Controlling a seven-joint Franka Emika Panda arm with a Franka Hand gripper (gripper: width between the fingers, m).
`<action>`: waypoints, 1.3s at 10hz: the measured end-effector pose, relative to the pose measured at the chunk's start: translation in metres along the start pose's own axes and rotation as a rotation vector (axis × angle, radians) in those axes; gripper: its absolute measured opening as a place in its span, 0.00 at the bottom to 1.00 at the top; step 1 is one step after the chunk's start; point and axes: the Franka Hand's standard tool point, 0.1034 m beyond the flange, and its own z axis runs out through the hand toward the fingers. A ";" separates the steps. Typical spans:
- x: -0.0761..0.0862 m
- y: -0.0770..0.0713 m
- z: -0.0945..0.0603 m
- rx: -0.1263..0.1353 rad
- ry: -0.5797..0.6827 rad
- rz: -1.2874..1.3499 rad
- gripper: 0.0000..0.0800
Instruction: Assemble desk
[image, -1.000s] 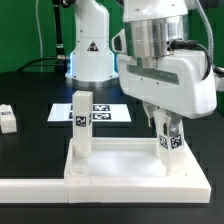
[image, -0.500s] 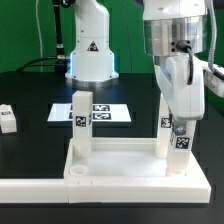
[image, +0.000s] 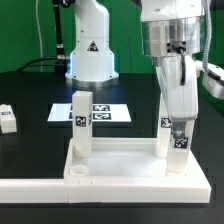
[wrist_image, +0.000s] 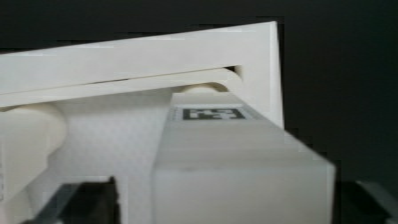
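Note:
The white desk top (image: 120, 160) lies at the front with its rim up. One tagged leg (image: 79, 125) stands upright in the corner socket at the exterior view's left. My gripper (image: 177, 135) reaches straight down and is opening around a second tagged leg (image: 180, 143), upright at the top's corner on the exterior view's right. In the wrist view this leg (wrist_image: 231, 160) fills the gap between my dark fingers (wrist_image: 80, 203), with its tag toward the desk top (wrist_image: 143, 65). A third leg (image: 7, 118) lies loose at the exterior view's far left.
The marker board (image: 105, 113) lies flat behind the desk top. The long white border bar (image: 40, 187) runs along the front. The robot's base (image: 90, 50) stands at the back.
My wrist has turned about its vertical axis while holding the leg, so the hand now shows narrow side on. The leg stays at the same corner; my gripper has begun to open.

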 end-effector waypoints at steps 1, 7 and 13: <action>0.001 0.000 -0.002 -0.015 -0.002 -0.106 0.78; -0.011 -0.002 -0.002 -0.044 0.009 -0.626 0.81; -0.017 -0.006 -0.008 -0.068 0.054 -1.183 0.77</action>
